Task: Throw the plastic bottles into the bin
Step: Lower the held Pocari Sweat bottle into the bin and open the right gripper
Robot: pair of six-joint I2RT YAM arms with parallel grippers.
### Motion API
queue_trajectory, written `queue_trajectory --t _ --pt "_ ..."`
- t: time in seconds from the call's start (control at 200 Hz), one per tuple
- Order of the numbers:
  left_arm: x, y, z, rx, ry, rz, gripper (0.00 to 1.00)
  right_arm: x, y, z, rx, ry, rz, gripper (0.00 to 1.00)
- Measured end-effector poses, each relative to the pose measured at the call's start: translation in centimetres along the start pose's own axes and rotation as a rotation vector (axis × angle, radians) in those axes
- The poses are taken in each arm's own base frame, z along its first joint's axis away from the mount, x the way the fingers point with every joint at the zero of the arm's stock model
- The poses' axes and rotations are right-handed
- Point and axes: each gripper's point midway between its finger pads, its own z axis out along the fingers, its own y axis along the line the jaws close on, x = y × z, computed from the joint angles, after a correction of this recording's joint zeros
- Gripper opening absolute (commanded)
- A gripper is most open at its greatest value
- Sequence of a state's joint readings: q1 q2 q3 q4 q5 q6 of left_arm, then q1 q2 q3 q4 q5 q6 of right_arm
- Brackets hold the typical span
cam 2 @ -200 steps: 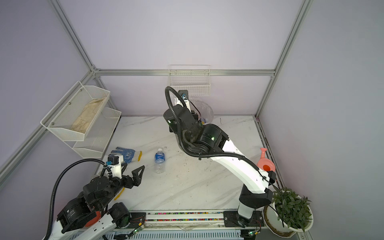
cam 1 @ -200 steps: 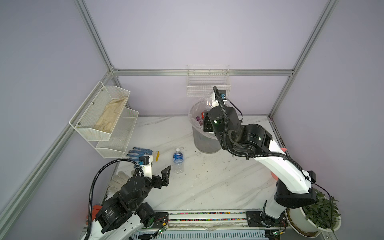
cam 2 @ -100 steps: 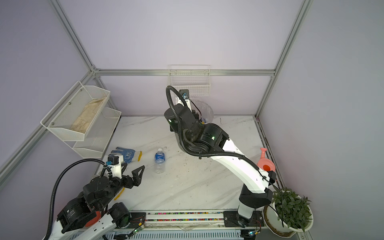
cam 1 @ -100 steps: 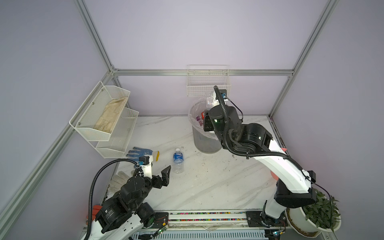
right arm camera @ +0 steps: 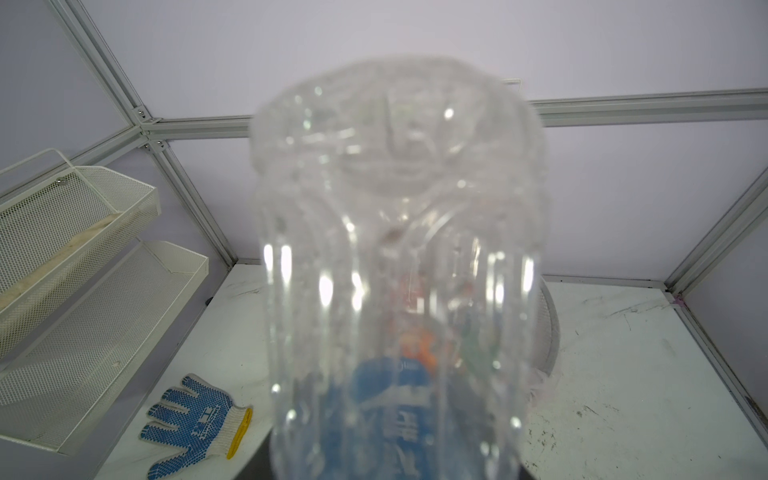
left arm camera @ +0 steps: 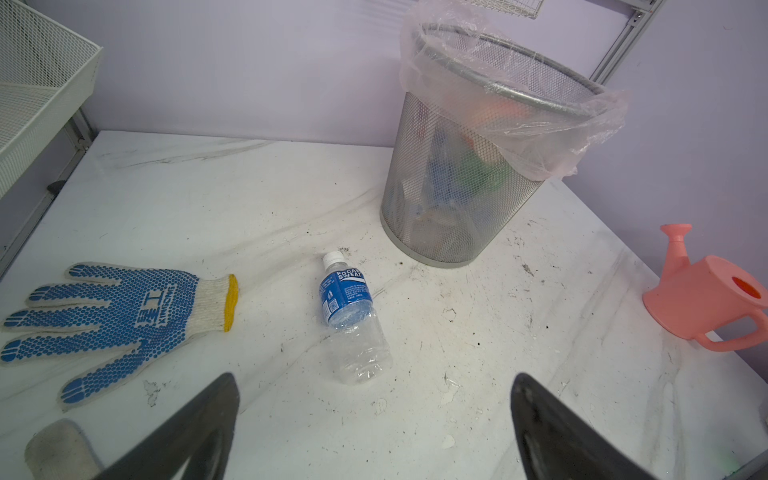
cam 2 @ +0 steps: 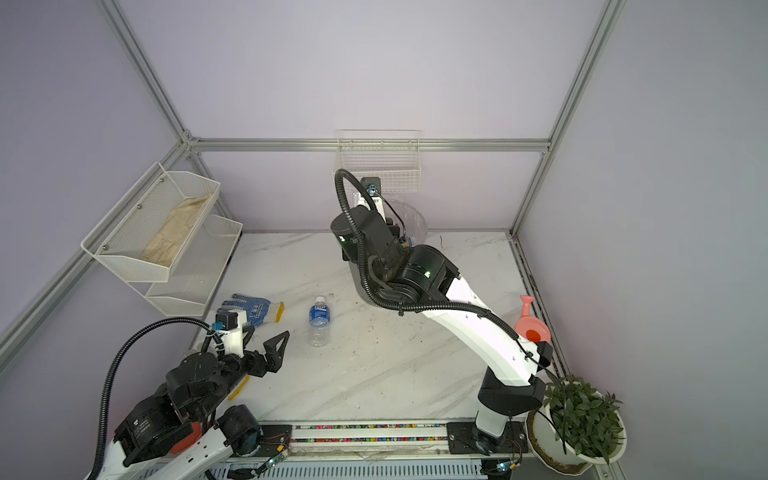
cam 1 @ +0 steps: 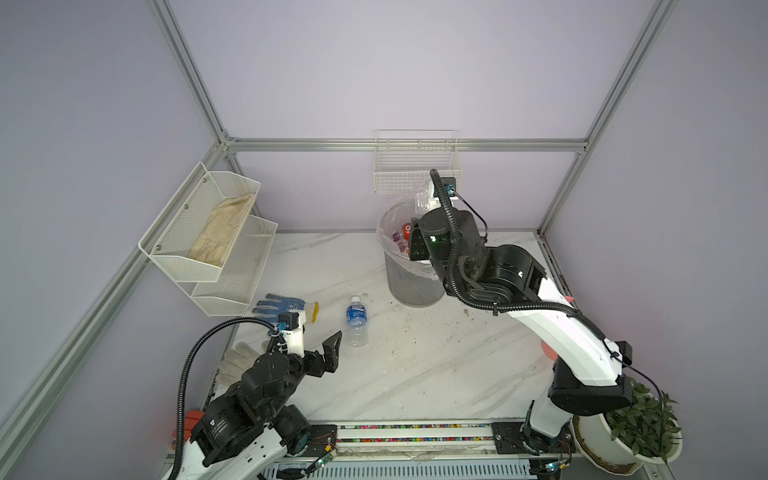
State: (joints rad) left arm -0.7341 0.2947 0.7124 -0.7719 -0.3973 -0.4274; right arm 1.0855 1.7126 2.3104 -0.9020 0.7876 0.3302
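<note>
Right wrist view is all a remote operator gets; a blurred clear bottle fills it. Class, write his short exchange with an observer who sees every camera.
Operator: The clear plastic bottle I hold blocks my view. Any others to pick up?
Observer: One. A small clear bottle with blue label and white cap lies on the white marble table between a blue-dotted knitted glove and the grey mesh bin, touching neither.
Operator: Who can take it?
Observer: Probably the left gripper: it is open, empty and pointed at that bottle.
</note>
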Motion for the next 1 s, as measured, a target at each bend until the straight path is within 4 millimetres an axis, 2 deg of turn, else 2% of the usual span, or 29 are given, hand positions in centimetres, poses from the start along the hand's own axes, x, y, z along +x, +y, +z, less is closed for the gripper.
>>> queue_trajectory --t 0.455,0.875,1.005 --pt "0.0 0.0 0.0 0.0 0.0 0.0 1.0 -1.4 -0.5 -0.2 -0.012 -0.02 0.029 0.37" --pt "0.0 0.0 0.0 0.0 0.0 0.0 1.0 -1.5 -0.2 0.3 -0.014 -0.021 0.027 0.37" --pt "0.0 0.0 0.0 0.0 0.0 0.0 1.0 -1.9 -0.4 1.2 -0.02 -0.019 0.04 0.37"
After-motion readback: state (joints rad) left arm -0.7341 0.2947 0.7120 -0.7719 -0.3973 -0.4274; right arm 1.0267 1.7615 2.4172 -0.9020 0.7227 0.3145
